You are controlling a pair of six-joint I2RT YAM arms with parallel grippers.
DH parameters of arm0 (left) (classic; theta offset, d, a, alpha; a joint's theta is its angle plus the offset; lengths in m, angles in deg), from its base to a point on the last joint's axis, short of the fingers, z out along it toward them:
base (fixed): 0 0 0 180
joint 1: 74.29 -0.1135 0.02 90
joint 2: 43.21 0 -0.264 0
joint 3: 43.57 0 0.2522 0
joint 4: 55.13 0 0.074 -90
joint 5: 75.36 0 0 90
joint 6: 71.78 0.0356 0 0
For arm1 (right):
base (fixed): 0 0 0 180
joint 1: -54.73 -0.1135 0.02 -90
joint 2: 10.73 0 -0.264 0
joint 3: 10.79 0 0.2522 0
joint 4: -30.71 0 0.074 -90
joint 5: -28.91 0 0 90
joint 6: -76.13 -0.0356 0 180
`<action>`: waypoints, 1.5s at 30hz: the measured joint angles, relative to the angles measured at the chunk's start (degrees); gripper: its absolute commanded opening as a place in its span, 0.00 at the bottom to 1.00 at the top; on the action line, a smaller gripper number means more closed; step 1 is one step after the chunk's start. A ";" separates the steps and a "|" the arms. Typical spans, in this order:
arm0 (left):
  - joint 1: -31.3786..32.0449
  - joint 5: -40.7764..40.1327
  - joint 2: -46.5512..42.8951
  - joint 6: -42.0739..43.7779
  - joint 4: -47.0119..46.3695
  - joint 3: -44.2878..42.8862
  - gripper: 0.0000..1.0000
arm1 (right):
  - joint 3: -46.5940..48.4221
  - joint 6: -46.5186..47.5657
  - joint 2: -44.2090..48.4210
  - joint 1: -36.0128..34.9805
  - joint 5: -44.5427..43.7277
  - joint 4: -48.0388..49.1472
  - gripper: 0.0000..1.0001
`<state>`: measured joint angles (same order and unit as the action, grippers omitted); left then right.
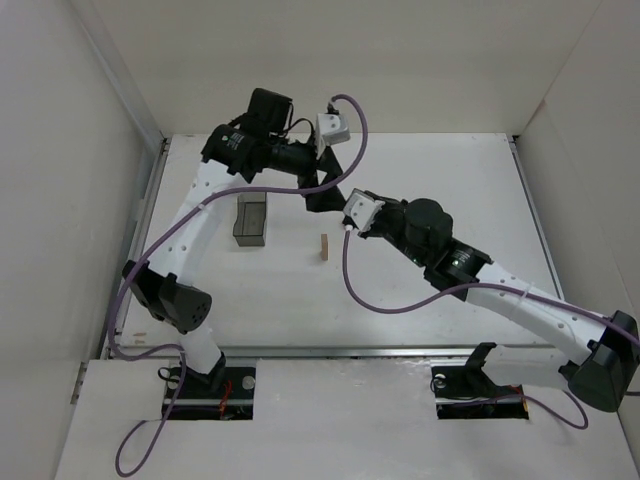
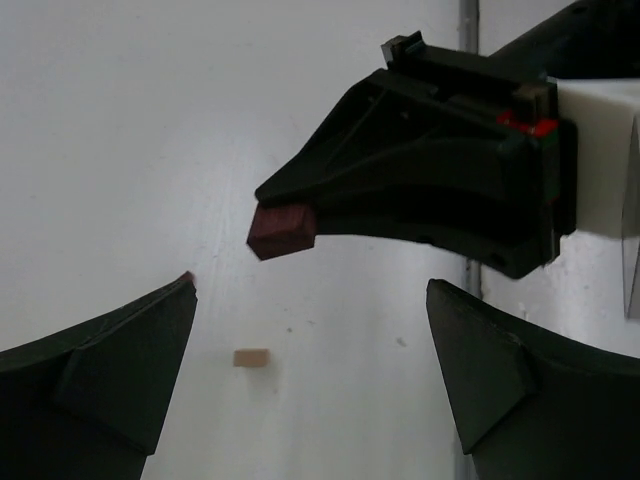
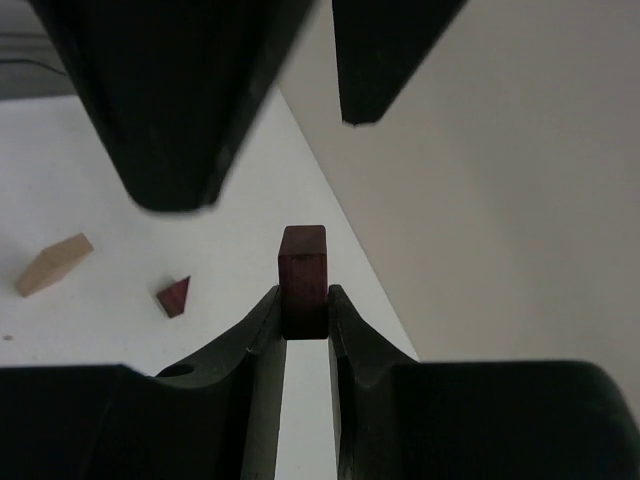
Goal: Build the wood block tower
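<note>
Hanging above the far middle of the tabletop, a red-brown block sat clenched in the right claw, facing the left claw, released wide. Nearer, a tan block lay on its side, a red wedge near it.

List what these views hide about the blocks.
- Top external: the reddish-brown block in the right gripper is lost among dark gripper bodies; the bin is too dark to see into.
- Left wrist: a red sliver peeks past its own finger; shape unreadable.
- Right wrist: left gripper blurred, cut off by the top edge.
</note>
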<state>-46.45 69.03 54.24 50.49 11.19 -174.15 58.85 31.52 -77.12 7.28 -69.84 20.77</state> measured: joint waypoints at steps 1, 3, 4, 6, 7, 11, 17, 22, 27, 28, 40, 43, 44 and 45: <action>1.01 0.07 0.68 -1.18 -0.24 0.00 0.99 | -0.52 1.44 0.00 -0.31 -0.94 0.39 0.00; 2.08 0.20 1.81 -3.87 -1.14 0.04 0.99 | -0.92 3.76 -0.07 -0.68 -2.32 0.74 0.00; 2.14 0.24 2.08 -5.49 -1.97 0.15 0.99 | -0.96 4.59 -0.07 -0.70 -2.75 0.94 0.00; 2.12 0.26 2.23 -8.44 -3.74 0.22 0.99 | -0.96 5.77 0.00 -0.70 -2.95 1.44 0.00; 2.08 0.28 2.23 -9.81 -4.68 0.22 0.99 | -0.98 6.21 0.04 -0.72 -2.99 1.62 0.00; 2.05 0.44 2.99 -14.36 -7.43 0.20 0.93 | -1.07 6.51 0.17 -1.22 -2.80 1.81 0.00; 2.05 2.64 7.45 -15.82 -7.02 0.15 0.76 | -1.07 6.34 0.17 -1.40 -2.10 1.73 0.00; 1.97 3.28 8.46 -14.08 -4.04 0.15 0.68 | -1.09 6.10 0.17 -1.40 -2.10 1.20 0.00; 2.05 3.96 8.46 -13.09 -3.30 0.15 0.56 | -1.09 5.79 0.17 -1.44 -2.10 1.11 0.00; 2.05 4.20 8.46 -13.05 -3.28 0.15 0.54 | -1.09 5.79 0.17 -1.53 -2.08 1.09 0.00; 2.01 6.16 8.46 -11.98 -3.39 0.17 0.00 | -0.94 5.53 0.15 -1.79 -1.44 0.72 0.00; 2.03 6.08 8.46 -10.69 -2.69 0.17 0.00 | -0.94 5.38 0.13 -1.81 -1.31 0.48 0.00; 2.03 6.03 8.46 -10.14 -2.38 0.17 0.00 | -0.94 5.27 0.09 -1.81 -1.31 0.46 0.15; 2.03 5.95 8.46 -9.60 -2.03 0.17 0.00 | -0.94 5.11 0.02 -1.81 -1.31 0.42 0.30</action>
<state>-44.42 74.98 62.70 40.90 9.16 -173.97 57.91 36.63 -77.10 5.47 -71.15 21.18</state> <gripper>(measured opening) 0.316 0.256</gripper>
